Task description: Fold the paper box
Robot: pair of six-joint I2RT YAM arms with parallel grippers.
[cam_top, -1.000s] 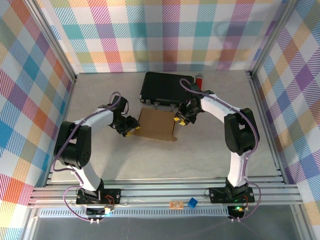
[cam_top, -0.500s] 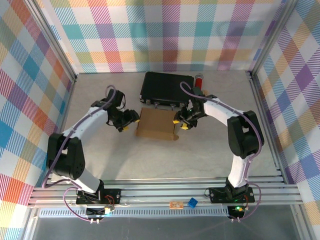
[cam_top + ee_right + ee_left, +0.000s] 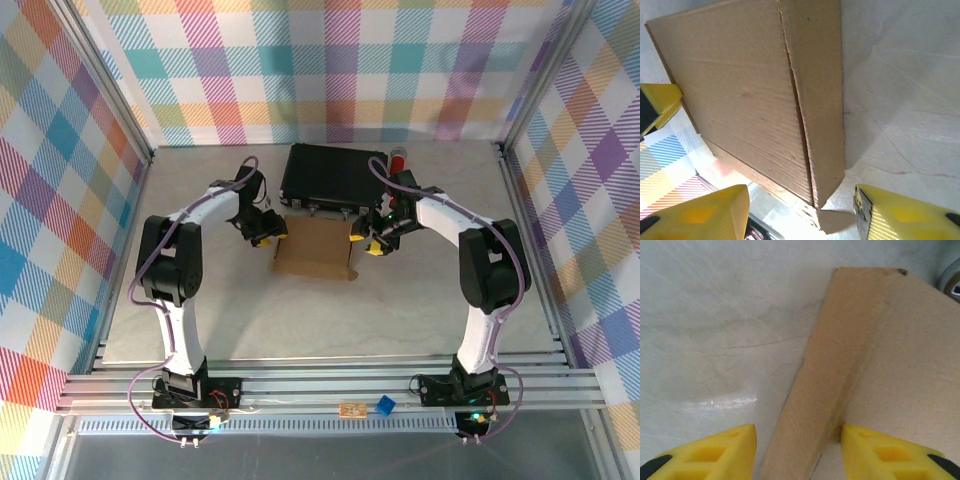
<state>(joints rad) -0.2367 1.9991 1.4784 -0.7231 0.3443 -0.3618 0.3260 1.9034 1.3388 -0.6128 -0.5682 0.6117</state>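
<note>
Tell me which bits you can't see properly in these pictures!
- Top view: the red thing to the right of the black case is tiny and partly covered by the right arm; what it is stays unclear.
- Top view: too small to tell whether the left gripper or right gripper touches the paper box.
- Left wrist view: the box runs off the right and bottom edges; a grey round thing is cut by the corner.

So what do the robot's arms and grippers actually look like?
The left arm and right arm have white shells, black joints and lilac cables looping alongside. The left gripper and right gripper each end in two yellow wedge-shaped fingers edged in black.
</note>
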